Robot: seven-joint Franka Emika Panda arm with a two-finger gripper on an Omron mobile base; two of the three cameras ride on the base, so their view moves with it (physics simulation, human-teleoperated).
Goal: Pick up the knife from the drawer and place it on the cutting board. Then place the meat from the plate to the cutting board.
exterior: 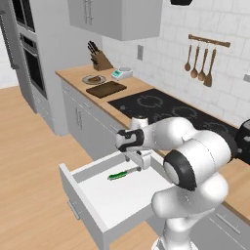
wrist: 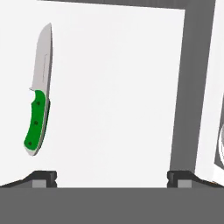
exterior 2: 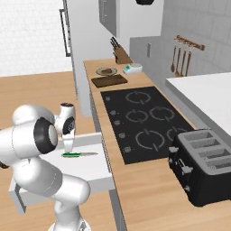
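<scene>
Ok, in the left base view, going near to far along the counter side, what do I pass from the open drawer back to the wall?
Drawer with the knife → hand → cooktop → cutting board → plate with the meat → knife block.

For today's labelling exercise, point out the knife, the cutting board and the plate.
knife (wrist: 36, 127): hand view, on the green handle.
cutting board (exterior: 106, 89): left base view, middle of its top face.
plate (exterior 2: 100, 72): right base view, on the grey rim.
</scene>
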